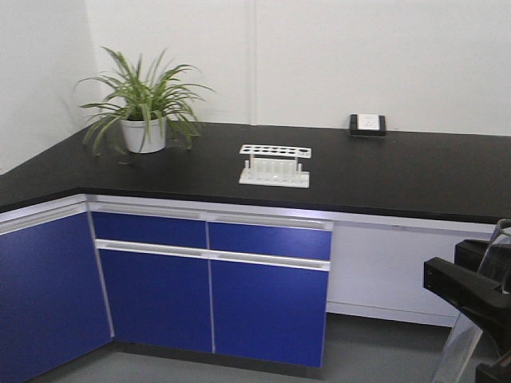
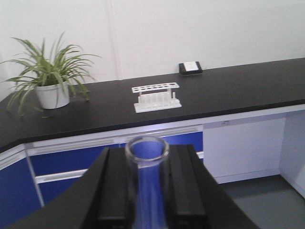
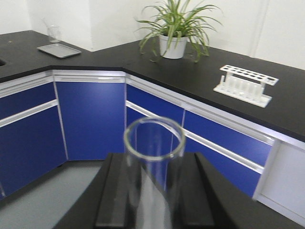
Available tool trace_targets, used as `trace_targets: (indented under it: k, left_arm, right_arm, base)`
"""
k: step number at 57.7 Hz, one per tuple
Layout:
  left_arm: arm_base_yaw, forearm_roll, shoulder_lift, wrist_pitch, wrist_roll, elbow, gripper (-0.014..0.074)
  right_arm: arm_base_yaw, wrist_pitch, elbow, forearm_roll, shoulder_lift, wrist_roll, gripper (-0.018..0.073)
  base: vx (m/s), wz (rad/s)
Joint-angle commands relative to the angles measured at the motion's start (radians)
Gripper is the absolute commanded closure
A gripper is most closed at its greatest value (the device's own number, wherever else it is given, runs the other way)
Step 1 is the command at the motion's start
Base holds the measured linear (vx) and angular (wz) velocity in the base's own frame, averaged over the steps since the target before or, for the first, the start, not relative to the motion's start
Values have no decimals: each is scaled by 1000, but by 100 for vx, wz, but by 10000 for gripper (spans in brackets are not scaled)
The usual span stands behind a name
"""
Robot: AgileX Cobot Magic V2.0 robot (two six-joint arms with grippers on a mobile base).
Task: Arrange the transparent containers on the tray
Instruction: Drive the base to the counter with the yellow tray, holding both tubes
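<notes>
Two grippers are each pinching one glass tube, facing an L-shaped counter.

The left gripper (image 2: 147, 152) is clamping a tube (image 2: 147, 200) between both pads, its round rim showing at the fingertips. The right gripper (image 3: 154, 162) is squeezing a second tube (image 3: 154, 195) likewise, and both tubes are running off the bottom edge. In the front view one black arm (image 1: 467, 291) is being cut off by the corner, with clear glass blurred beside it. Farther off, on the black counter (image 1: 415, 171), one white rack (image 1: 275, 166) is standing; the pale shapes in it are blurring together beyond counting. Beyond it are sitting one plant (image 1: 144, 112), one socket box (image 1: 367, 124) and, on the side wing, one grey tray (image 3: 59, 50) with one beaker (image 3: 54, 33) at its far edge.
</notes>
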Motion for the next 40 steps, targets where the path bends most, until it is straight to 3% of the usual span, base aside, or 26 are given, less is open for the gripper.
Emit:
trace_targets:
  k: [1,40]
  left_arm:
    - [1,-2,-4,-83,-2,-35,422]
    - [1,-2,-4,-82,-2,-35,422]
  right_arm:
    - [-4,-81,-30,-10,-5,-2,571]
    - [-4,-81,-30,-10,-5,-2,571]
  base:
    - [-15,27]
    - [-6,47]
